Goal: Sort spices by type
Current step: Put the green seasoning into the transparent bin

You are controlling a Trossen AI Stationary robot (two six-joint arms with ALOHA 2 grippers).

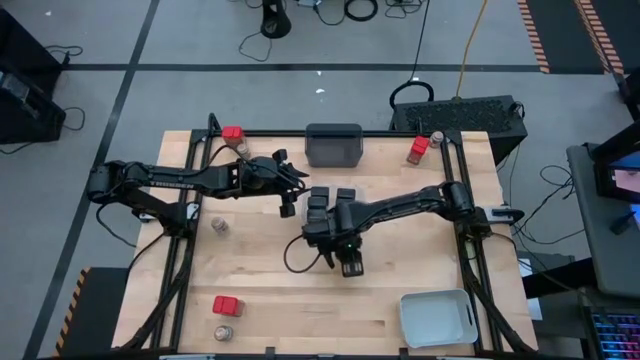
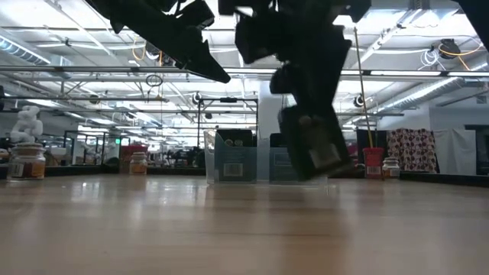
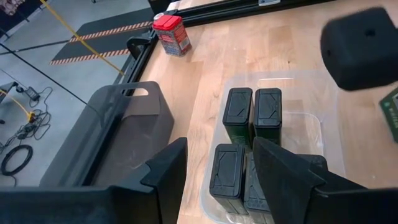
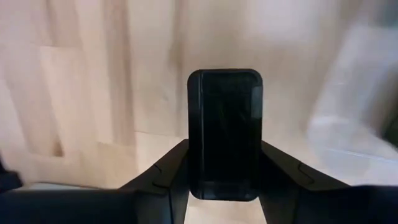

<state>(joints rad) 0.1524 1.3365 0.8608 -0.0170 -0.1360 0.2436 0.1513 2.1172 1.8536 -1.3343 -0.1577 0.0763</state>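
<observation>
My right gripper (image 1: pixel 345 258) hangs over the table's middle, just near of the clear tray (image 1: pixel 330 205), and is shut on a black boxy spice container (image 4: pixel 224 112). The clear tray (image 3: pixel 323 134) holds several more black boxes (image 3: pixel 238 112). My left gripper (image 3: pixel 217 168) stands open above that tray's left side with nothing between its fingers. Red-topped containers (image 1: pixel 232 134) (image 1: pixel 418 148) (image 1: pixel 227 305) and round jars (image 1: pixel 219 226) (image 1: pixel 224 331) stand scattered on the table. My right gripper pinches the black box by its two long sides (image 4: pixel 196 168) between its two fingers, near one end of the box. The fingers come from above, pointing down. The box (image 2: pixel 317 153) hangs below them, slightly tilted, clear of the table.
A dark grey tray (image 1: pixel 333 146) stands at the far edge's middle, and a pale grey tray (image 1: pixel 437 318) sits at the near right corner. Bare wood lies between the clear tray and the table's near edge. Black frame rails run along both sides of the table.
</observation>
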